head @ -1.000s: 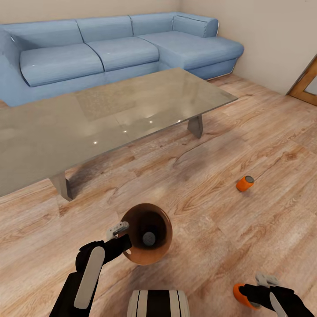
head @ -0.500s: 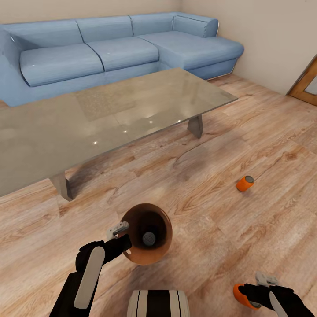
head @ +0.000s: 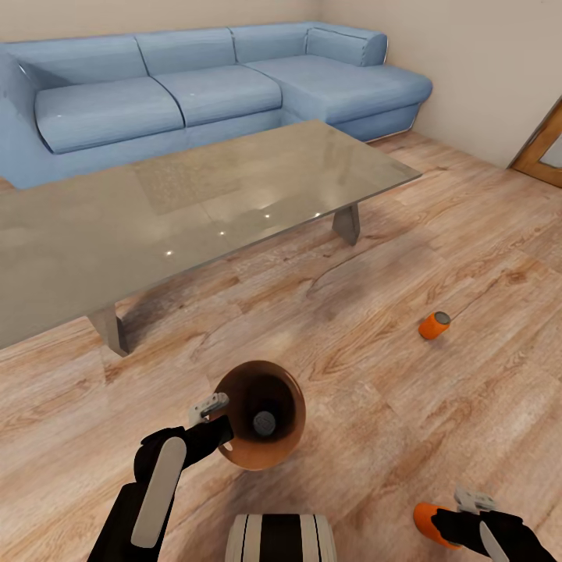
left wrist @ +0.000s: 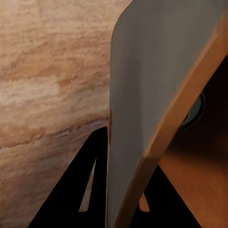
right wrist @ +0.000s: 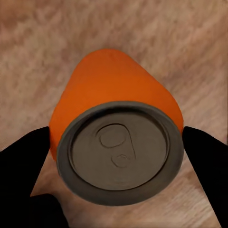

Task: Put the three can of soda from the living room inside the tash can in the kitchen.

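left gripper (head: 209, 417) pinched shut on rim of coppery-brown tapered bin (head: 261, 453) w/ 1 orange soda can (head: 264, 423) inside, right gripper (head: 457, 521) clamping another orange can (right wrist: 116, 137), 3rd can (head: 434, 325) lying well right of bin.

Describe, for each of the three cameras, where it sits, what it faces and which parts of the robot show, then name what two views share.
Head view: on the robot's head, looking forward and down over floor, grey table and sofa; both arms and the trunk show.
Left wrist view: near the left gripper, looking along its fingers astride the trash can rim.
Right wrist view: near the right gripper, facing the held can end-on; dark fingers flank it.
Shared: the trash can and the grey-topped can inside show in head and left wrist views.
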You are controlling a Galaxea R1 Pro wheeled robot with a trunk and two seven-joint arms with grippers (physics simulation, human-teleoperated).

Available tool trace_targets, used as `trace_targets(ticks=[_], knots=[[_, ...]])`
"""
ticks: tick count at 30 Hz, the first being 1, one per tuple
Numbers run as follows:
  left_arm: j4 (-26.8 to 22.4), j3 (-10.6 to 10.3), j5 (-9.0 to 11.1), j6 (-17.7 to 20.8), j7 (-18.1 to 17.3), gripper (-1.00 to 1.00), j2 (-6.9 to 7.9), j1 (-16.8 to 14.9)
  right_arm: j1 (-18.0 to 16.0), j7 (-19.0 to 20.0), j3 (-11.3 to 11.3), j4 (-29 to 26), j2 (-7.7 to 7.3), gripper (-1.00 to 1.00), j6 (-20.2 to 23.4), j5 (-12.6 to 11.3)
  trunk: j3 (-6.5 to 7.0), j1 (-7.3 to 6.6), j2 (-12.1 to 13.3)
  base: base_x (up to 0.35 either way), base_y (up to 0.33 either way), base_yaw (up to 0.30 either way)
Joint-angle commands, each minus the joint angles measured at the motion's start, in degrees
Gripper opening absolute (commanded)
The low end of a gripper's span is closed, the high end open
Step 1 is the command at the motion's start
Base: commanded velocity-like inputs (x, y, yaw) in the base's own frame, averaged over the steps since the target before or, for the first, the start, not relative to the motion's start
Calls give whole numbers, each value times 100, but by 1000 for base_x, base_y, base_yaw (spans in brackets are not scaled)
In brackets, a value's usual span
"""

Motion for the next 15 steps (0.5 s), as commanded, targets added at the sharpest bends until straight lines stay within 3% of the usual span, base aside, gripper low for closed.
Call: trace_targets(ticks=[1, 15], knots=[[-2, -10, 109, -35, 25, -100, 0, -2, 1, 1, 1, 1, 6, -100, 1, -20, 0, 0, 0, 0, 0, 0], [-2, -57, 109, -39, 26, -100, 0, -2, 1, 20, -5, 2, -4, -100, 1, -27, 0, 0, 0, 0, 0, 0]])
